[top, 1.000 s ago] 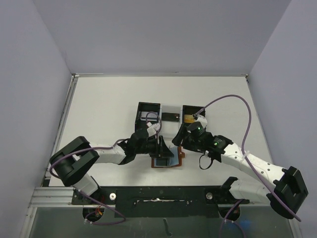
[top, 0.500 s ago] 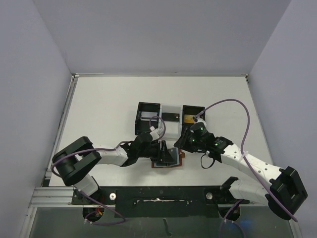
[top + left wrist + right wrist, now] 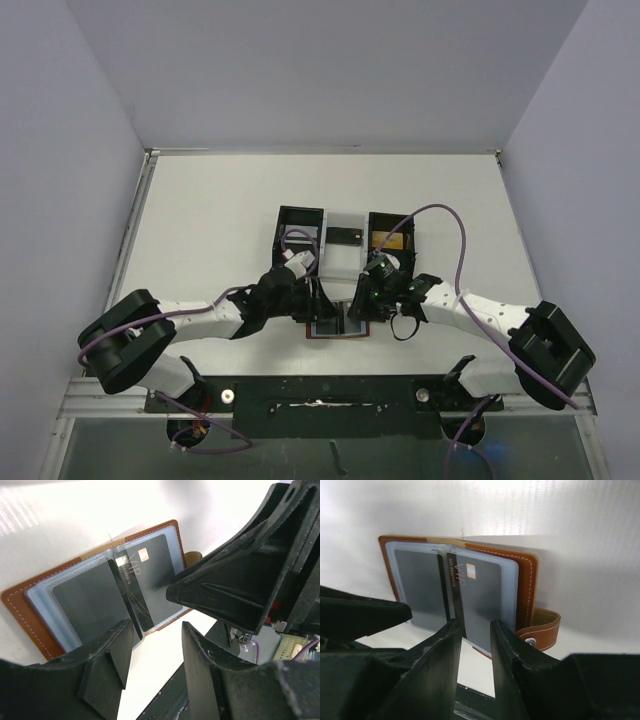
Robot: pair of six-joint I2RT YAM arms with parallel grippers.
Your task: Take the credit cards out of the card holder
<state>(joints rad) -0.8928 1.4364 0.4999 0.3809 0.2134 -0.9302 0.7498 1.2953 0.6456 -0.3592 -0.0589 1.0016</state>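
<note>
1. Two arms meet low over the near middle of the white table (image 3: 200, 220). The left arm (image 3: 200, 318) comes in from the left and the right arm (image 3: 480, 315) from the right.
2. Beyond them stands a black-and-white tray (image 3: 300, 211) with three compartments. Its middle one holds a dark flat item, too small to name.
3. Just nearer than the tray, the card holder (image 3: 527, 580) lies open and flat on the table, brown leather outside and blue-grey pockets facing up. From above, only its near edge (image 3: 335, 335) shows beneath the two grippers.
4. The left gripper (image 3: 155, 650) hangs over the holder's near edge, its fingers partly open and nothing between them.
5. The right gripper (image 3: 476, 635) sits at the same edge by the fold. Its fingers are a little apart, with pocket and table visible through the gap. Nothing is clamped there.
6. A plain dark grey card (image 3: 417, 585) fills the left pocket.
7. A dark VIP card (image 3: 482, 595) with a gold chip fills the right pocket.
8. Between those two, a narrow dark strip with small lettering (image 3: 452, 590) runs along the fold. Its near end reaches the right gripper's left finger, and I cannot tell whether it touches.
9. The snap tab (image 3: 542, 627) juts from the holder's right side, unfastened.
</note>
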